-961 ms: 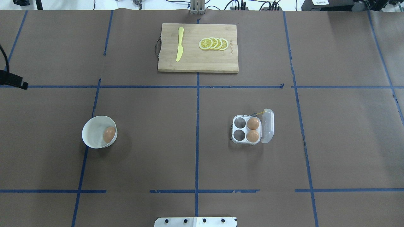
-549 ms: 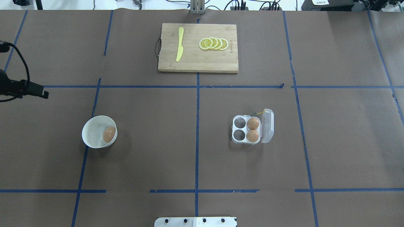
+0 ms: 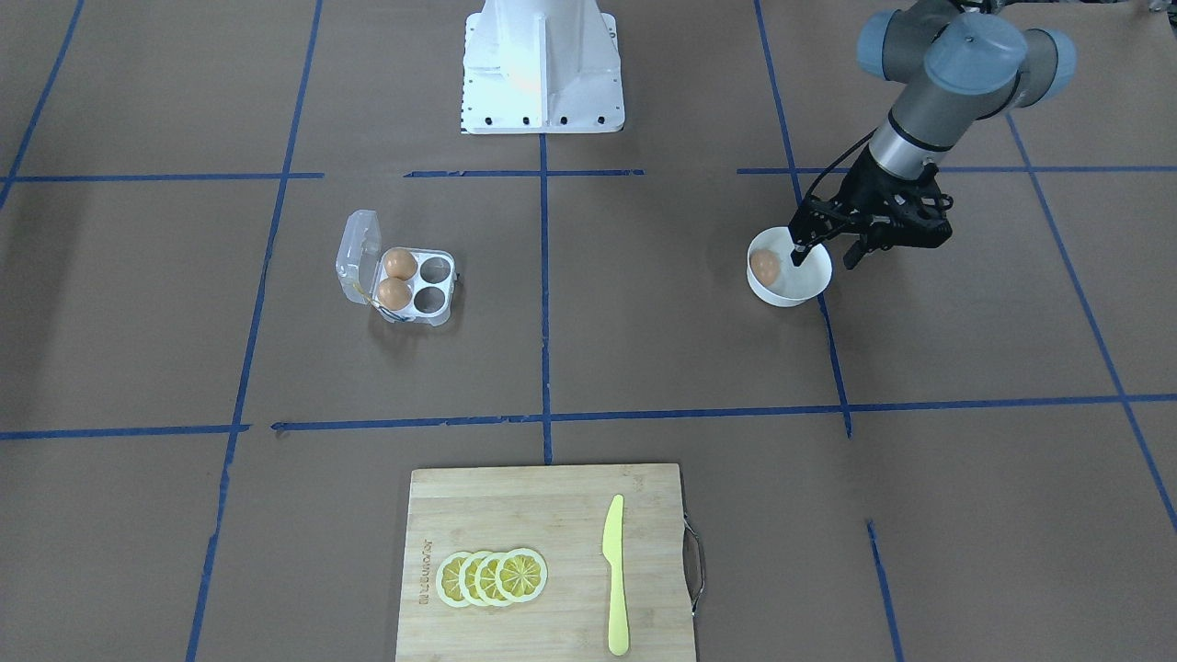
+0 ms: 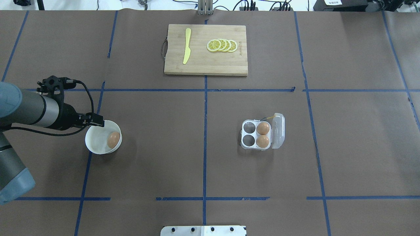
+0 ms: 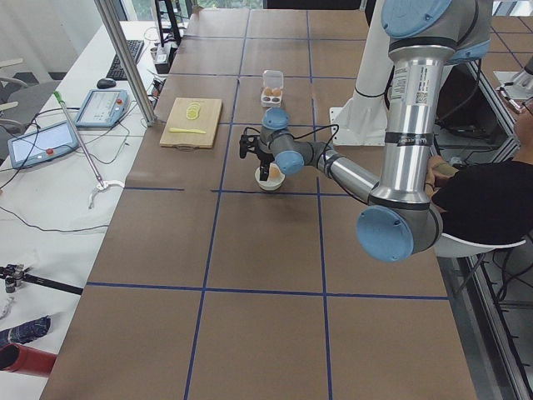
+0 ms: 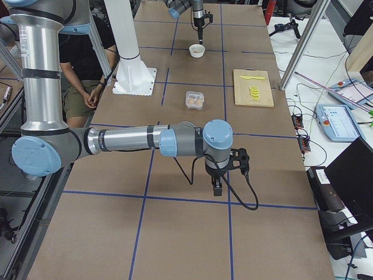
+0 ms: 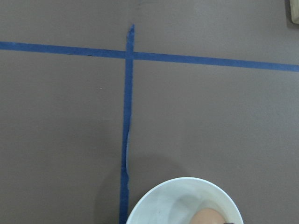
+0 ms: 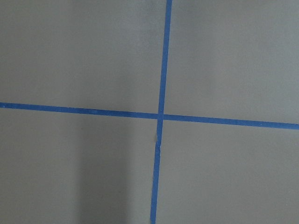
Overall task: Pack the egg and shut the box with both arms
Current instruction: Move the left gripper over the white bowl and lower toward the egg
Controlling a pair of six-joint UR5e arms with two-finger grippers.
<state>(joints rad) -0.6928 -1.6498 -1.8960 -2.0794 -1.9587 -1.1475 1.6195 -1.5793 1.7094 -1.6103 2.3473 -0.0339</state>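
One tan egg [image 4: 113, 139] lies in a round white bowl [image 4: 94, 141] at the left; both show in the front view, the egg [image 3: 764, 266] in the bowl [image 3: 793, 296], and at the bottom edge of the left wrist view [image 7: 210, 217]. The clear box [image 4: 250, 134] stands right of centre with its lid [image 4: 278, 131] open and upright; two eggs [image 4: 262, 128] fill its right cells, and the left cells are empty. My left gripper [image 3: 826, 255] is open and empty above the bowl's outer rim. My right gripper [image 6: 217, 188] hangs over bare table far from the box; I cannot tell whether it is open.
A wooden cutting board [image 4: 229, 65] with lemon slices [image 4: 222, 45] and a yellow knife [image 4: 187, 46] lies at the table's far middle. The white pedestal [image 3: 541, 64] stands at the robot side. Blue tape lines cross the brown table cover.
My left arm has come in from the left edge and moved right and nearer, so its gripper now hangs at the bowl's rim. The egg, bowl and box have not moved.
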